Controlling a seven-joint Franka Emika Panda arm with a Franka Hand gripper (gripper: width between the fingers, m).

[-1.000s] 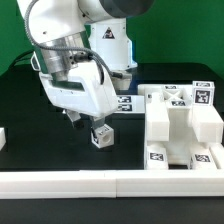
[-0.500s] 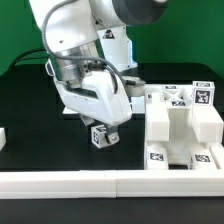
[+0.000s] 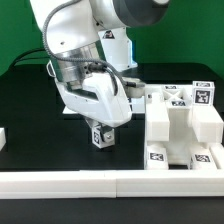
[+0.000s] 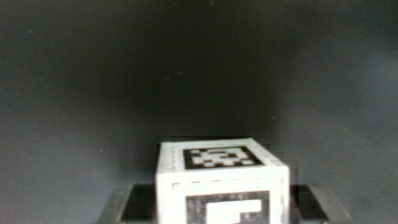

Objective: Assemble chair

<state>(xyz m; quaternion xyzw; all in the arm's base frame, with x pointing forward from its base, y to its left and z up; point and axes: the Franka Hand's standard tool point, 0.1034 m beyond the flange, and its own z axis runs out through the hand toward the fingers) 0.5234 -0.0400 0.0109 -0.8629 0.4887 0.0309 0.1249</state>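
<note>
One small tagged block (image 3: 99,136), one large chair assembly (image 3: 180,128), one rail (image 3: 110,181).

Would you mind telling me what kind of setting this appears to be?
Probably a robotics lab bench: a black table before a green backdrop, white tagged chair parts, and the gripper over a small tagged block.

Pincer drops onto the small tagged block

Compared with a second ago, the arm sits further toward the exterior view's right, nearer the seat block (image 3: 180,125), and lower over the surface (image 3: 30,105). The pincer (image 3: 99,130) has come down so that its fingers now straddle the small tagged block (image 3: 100,136), which in the wrist view (image 4: 221,178) sits between them; whether they press it is unclear.
</note>
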